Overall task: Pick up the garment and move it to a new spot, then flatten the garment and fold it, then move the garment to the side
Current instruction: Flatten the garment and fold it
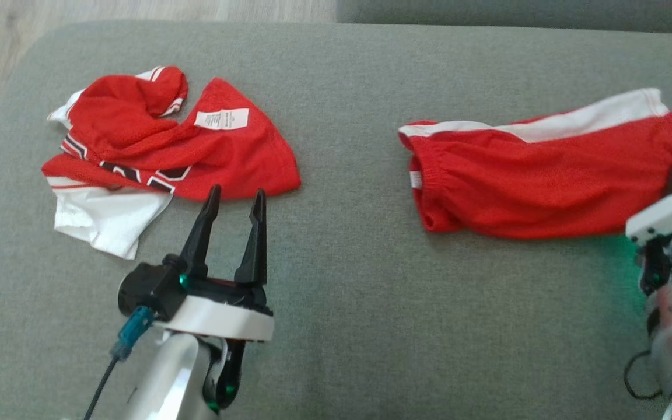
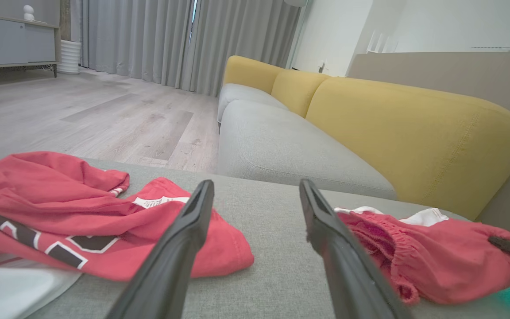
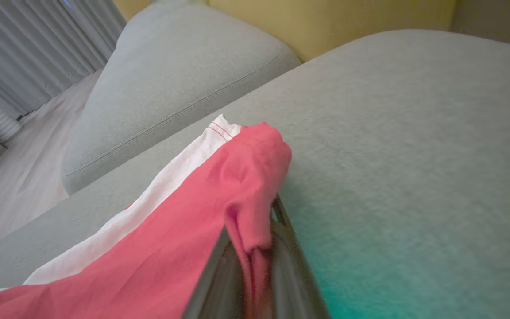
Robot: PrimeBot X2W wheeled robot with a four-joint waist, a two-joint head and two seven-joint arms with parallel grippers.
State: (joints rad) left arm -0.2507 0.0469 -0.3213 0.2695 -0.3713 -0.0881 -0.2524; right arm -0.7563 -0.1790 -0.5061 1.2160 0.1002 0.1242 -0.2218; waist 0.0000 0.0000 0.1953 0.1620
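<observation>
The pick-up is judged begun: the red shorts [image 1: 546,175], laid by the right edge of the grey cushion [image 1: 371,303], are pinched at their right end by the right hand [image 3: 259,252], the left hand [image 1: 235,201] is held released, and a lift is called for next.

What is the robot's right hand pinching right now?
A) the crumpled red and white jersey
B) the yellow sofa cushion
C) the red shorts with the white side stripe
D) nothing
C: the right hand is shut on an end fold of the red shorts with the white side stripe.
</observation>
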